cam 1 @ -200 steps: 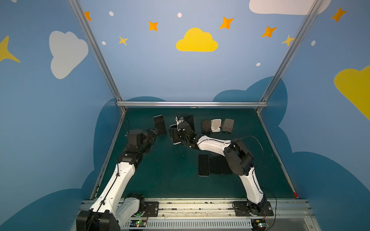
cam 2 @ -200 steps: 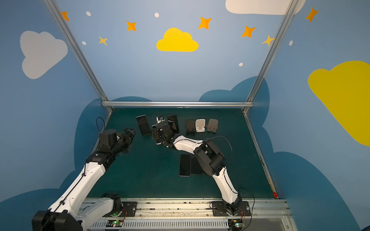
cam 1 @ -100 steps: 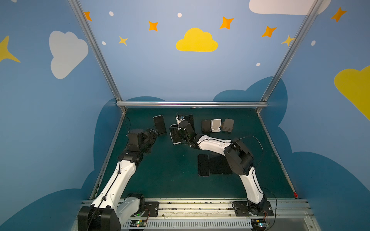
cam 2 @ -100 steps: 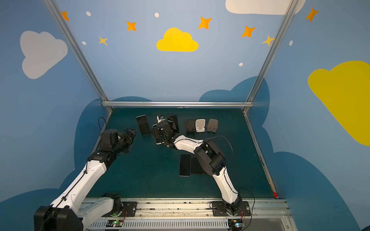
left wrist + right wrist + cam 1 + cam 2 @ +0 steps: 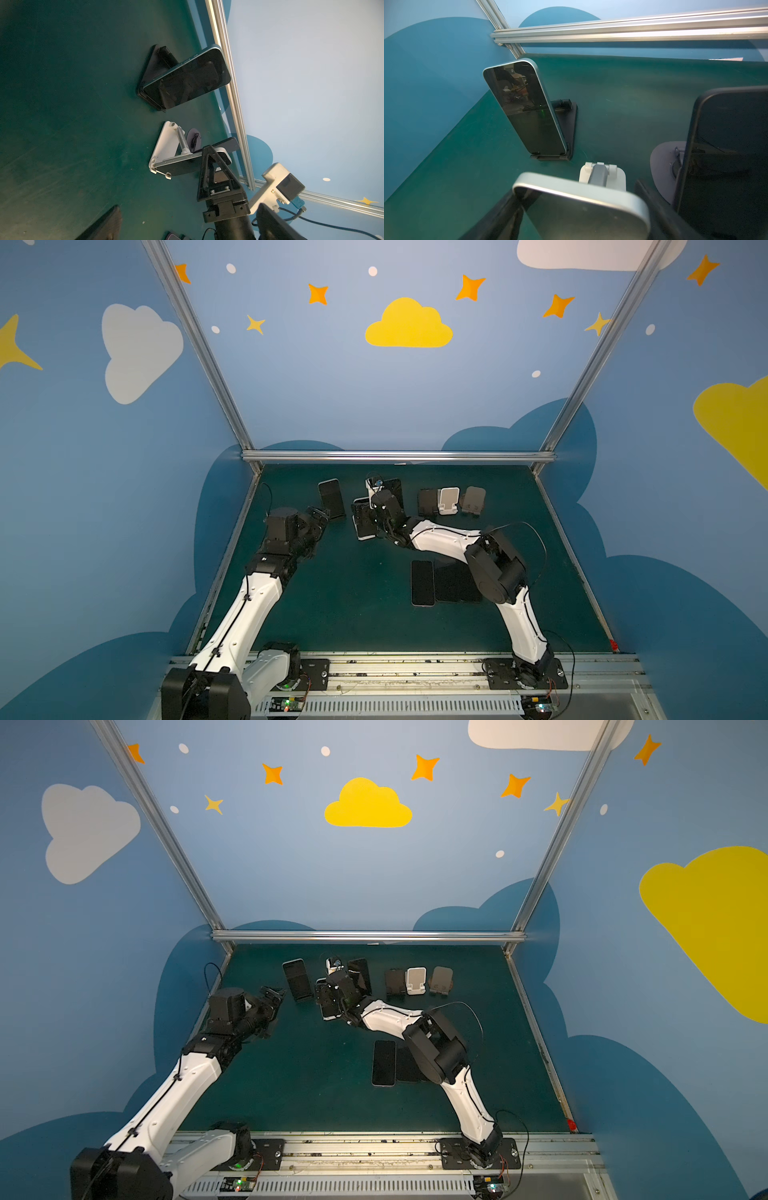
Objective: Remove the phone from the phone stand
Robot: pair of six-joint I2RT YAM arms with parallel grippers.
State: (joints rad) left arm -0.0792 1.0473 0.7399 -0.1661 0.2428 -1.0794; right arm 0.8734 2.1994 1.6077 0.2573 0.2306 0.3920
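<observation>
The phone (image 5: 581, 209), silver-edged with a dark screen, leans on the white stand (image 5: 166, 141). In the left wrist view its lower edge sits against the stand's front lip, so it is not yet off. In both top views it stands in the back half of the mat (image 5: 353, 614), a little left of centre, and only its lower part (image 5: 365, 535) shows under the right gripper (image 5: 365, 519). That gripper straddles the phone's upper end. In the right wrist view one black finger (image 5: 506, 205) runs along one long edge and its partner along the opposite edge, both very close or touching. Whether they press on the phone I cannot tell. Just beside it, toward the left wall, a second phone (image 5: 525, 110) leans on a black stand (image 5: 570, 124). On the other side a third phone (image 5: 726, 155) stands on a holder with a round grey base (image 5: 662, 164). The left gripper (image 5: 319, 515) hovers just beside the black stand with its jaws spread wide and holds nothing. Farther right along the back, three bare stands (image 5: 449, 501) form a row: black, white, tan. Nearer the front, a flat phone (image 5: 422, 583) lies on the mat beside a wider dark slab (image 5: 455, 585), which the right arm's elbow partly hides.
</observation>
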